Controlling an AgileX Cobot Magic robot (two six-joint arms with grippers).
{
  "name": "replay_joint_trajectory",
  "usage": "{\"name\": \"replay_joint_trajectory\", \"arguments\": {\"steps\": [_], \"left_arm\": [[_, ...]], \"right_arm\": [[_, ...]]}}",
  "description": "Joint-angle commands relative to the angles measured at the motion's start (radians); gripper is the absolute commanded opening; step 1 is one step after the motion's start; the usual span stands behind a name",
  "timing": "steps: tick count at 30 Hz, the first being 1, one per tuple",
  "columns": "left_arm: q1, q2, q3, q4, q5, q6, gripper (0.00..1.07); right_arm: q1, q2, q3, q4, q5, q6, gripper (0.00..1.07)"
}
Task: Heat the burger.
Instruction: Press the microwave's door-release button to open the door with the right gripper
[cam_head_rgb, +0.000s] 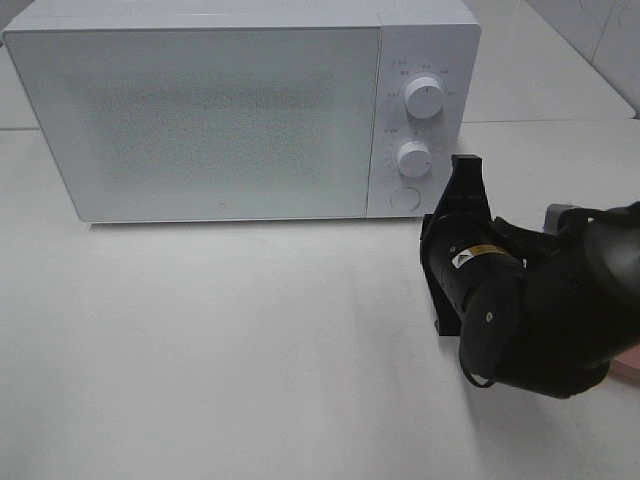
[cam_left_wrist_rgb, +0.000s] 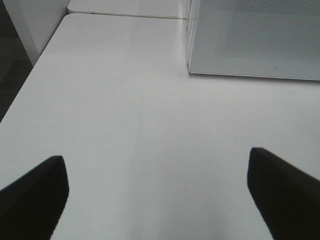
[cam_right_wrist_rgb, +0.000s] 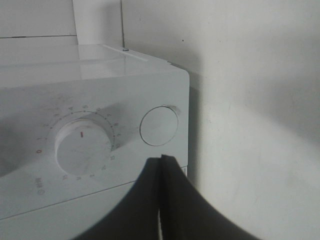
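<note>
Here, the round button (cam_right_wrist_rgb: 159, 125) of the microwave (cam_head_rgb: 200, 120) is faced by the shut, empty right gripper (cam_right_wrist_rgb: 161, 159).
It lies just ahead of the tips; the left gripper (cam_left_wrist_rgb: 155, 195) is spread wide, empty; no burger is seen.

Microwave (cam_head_rgb: 245, 20) interior is hidden behind the dotted door (cam_head_rgb: 195, 125), dial markings (cam_head_rgb: 425, 70) are too small to read in the exterior high view, a pink thing (cam_head_rgb: 628, 368) sits mostly behind the right arm (cam_head_rgb: 560, 320) and cut by the frame edge, and left gripper (cam_left_wrist_rgb: 156, 162) fingers (cam_left_wrist_rgb: 35, 195) are cropped at the base.
</note>
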Motion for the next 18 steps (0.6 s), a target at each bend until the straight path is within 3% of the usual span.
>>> {"name": "replay_joint_trajectory", "arguments": {"steps": [1,18], "left_arm": [[0.003,-0.020,0.003,-0.009,-0.013,0.000,0.90],[0.003,-0.020,0.003,-0.009,-0.013,0.000,0.90]], "right_arm": [[-0.033,0.035,-0.037,-0.074,0.019,0.044,0.00],[-0.140,0.152,-0.175,-0.207,0.070,0.092,0.00]]}}
